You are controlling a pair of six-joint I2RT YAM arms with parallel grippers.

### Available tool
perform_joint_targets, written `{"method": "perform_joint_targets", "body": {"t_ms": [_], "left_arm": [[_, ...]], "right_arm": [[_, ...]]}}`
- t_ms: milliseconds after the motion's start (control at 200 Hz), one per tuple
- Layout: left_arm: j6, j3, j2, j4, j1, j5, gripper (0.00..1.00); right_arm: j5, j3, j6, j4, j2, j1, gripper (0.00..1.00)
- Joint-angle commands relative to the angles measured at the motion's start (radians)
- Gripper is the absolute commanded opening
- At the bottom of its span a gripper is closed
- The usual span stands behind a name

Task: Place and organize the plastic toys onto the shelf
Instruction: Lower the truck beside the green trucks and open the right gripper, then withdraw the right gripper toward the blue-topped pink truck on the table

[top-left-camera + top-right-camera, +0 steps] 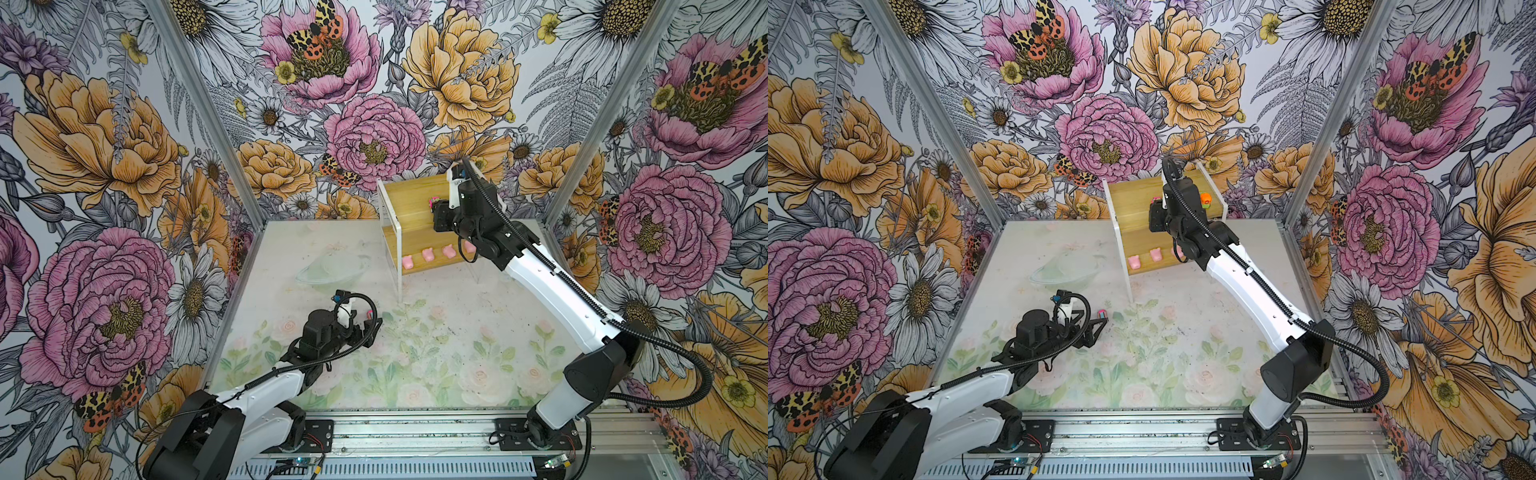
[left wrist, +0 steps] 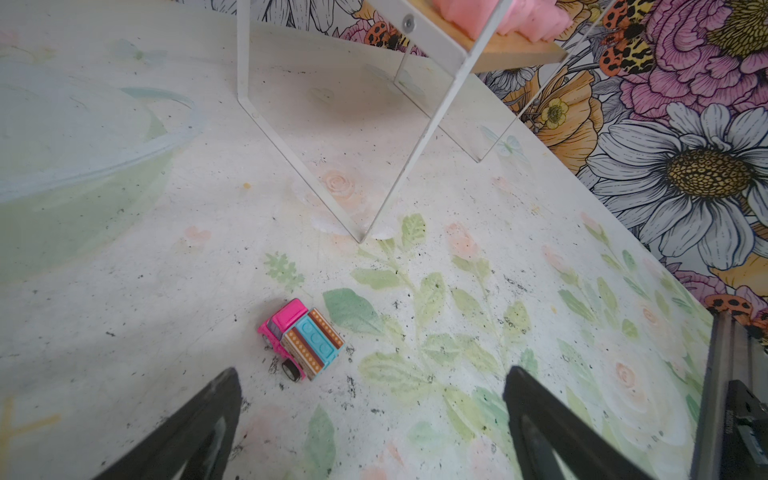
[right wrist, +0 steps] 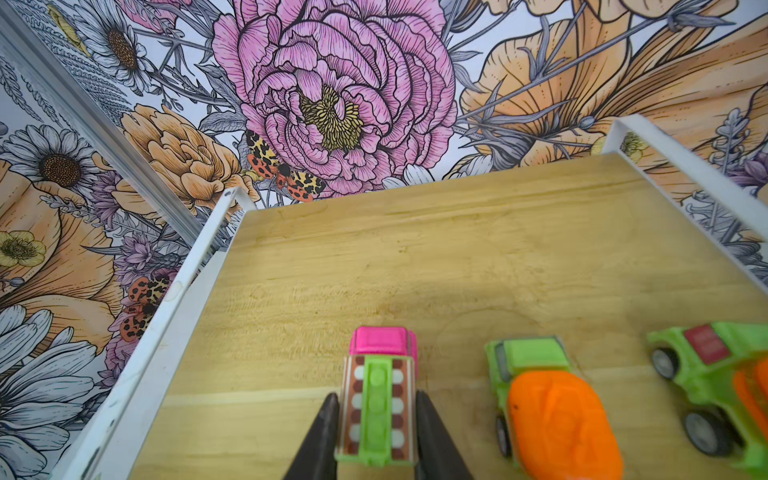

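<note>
- The shelf (image 1: 409,193) stands at the far side of the table (image 1: 436,332), right of centre, with its back to the flowered wall (image 1: 361,124). We see it in both top views.
- The right gripper (image 3: 376,398) reaches over the shelf's upper board (image 3: 415,257). Its two dark fingers (image 3: 326,424) press on both flanks of the pink car with green trim (image 3: 379,374), so it is clenched on that car.
- We cannot tell whether the held car's wheels touch the wood.
- The held car's pink cab points toward the wall.
- On the same board are two orange-and-green cars (image 3: 552,407), side by side, apart from each other and from the held car. The farther one (image 3: 723,386) runs partly out of the wrist view.
- In a top view only one orange-and-green car (image 1: 1205,199) shows past the arm.
- On the lower board (image 1: 415,239), pink pigs (image 1: 427,253) sit in a row along the front edge. We count four in a top view; the one nearest the arm (image 1: 469,247) is partly hidden.
- The left gripper (image 2: 372,372) hangs low over the table, left of centre. Its jaws are spread wide with nothing between them.
- The pink car with blue trim (image 2: 301,338) sits on the table, not on the shelf. It is just ahead of the left gripper's fingertips, touches neither, and lies nearer one finger than the other.
</note>
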Motion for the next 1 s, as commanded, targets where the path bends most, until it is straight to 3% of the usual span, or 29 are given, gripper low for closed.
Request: {"method": "perform_joint_targets", "body": {"t_ms": [0, 290, 530, 996], "left_arm": [[-0.004, -0.014, 0.001, 0.024, 0.011, 0.003, 0.99], [-0.005, -0.015, 0.000, 0.026, 0.011, 0.005, 0.99], [-0.007, -0.015, 0.002, 0.026, 0.012, 0.005, 0.99], [-0.006, -0.015, -0.006, 0.022, 0.012, 0.008, 0.99]], "right_arm": [[-0.024, 0.022, 0.016, 0.001, 0.012, -0.009, 0.29], [-0.040, 0.020, 0.019, 0.002, 0.022, -0.009, 0.29], [-0.037, 0.020, 0.014, 0.004, 0.011, -0.010, 0.43], [-0.058, 0.002, -0.005, 0.002, -0.098, -0.009, 0.58]]}}
